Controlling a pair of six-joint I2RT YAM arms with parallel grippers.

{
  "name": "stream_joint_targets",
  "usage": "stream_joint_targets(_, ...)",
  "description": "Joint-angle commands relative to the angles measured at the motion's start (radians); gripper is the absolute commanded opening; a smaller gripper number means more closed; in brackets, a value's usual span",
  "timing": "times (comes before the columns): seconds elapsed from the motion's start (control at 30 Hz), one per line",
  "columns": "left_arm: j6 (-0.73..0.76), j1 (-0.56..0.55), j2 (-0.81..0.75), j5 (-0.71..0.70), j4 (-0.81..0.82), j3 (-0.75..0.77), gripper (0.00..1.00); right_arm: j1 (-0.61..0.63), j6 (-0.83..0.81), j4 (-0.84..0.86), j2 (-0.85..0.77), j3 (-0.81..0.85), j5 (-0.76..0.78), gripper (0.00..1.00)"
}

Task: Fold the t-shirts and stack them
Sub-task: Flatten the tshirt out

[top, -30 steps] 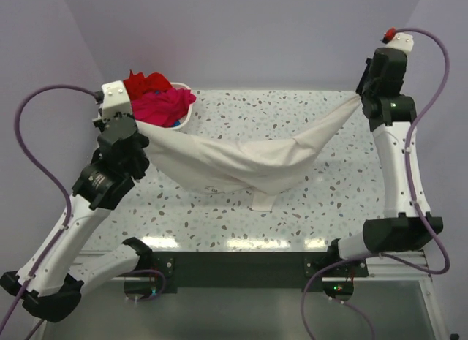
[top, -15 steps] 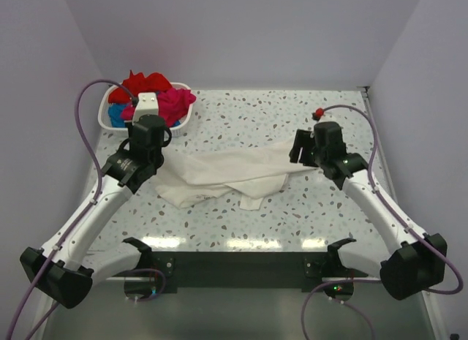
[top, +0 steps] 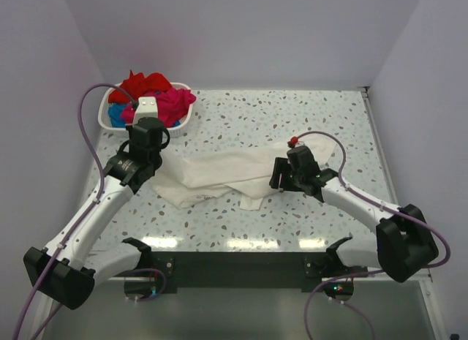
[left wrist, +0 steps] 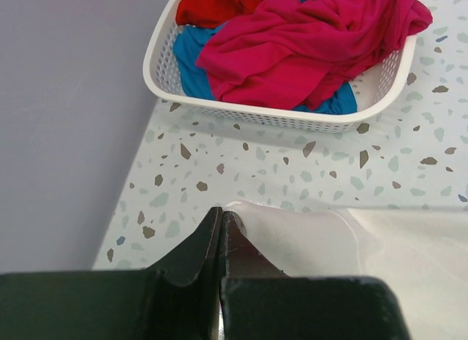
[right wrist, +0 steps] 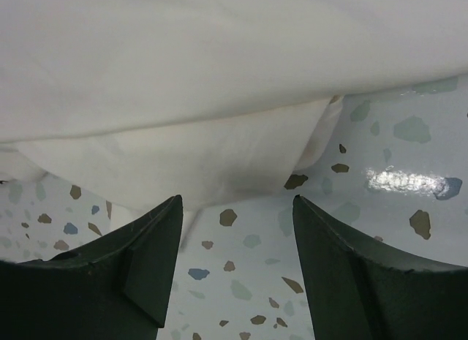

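Basket (left wrist: pixel 292 119) sat at the back-left corner of the desk (top: pixel 292 121), holding red (top: pixel 142 84), magenta (left wrist: pixel 307 40) and blue (left wrist: pixel 191 69) tees in a heap. Left hand (left wrist: pixel 221 223) was just in front of it, raised, clamped shut on the left edge of the white t-shirt (top: pixel 219 172). That shirt lay crumpled across mid-desk, running left to right between the two hands. Right hand (right wrist: pixel 235 202) was at the shirt's right end, spread open, with cloth just ahead of its tips and nothing between them.
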Motion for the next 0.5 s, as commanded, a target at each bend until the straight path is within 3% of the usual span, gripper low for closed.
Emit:
stream_joint_targets(0.0, -0.01, 0.024, -0.006, 0.034, 0.062, -0.015, 0.0, 0.01, 0.042, 0.12, 0.034, -0.013, -0.019, 0.65)
stream_joint_targets(0.27, -0.013, 0.045, -0.013, 0.072, 0.088, -0.041, 0.0, 0.019, 0.064, 0.183, 0.143, -0.019, -0.054, 0.64)
stream_joint_targets(0.47, -0.01, 0.054, -0.01, 0.081, 0.093, -0.049, 0.0, 0.026, 0.061, 0.19, 0.174, -0.015, -0.054, 0.54)
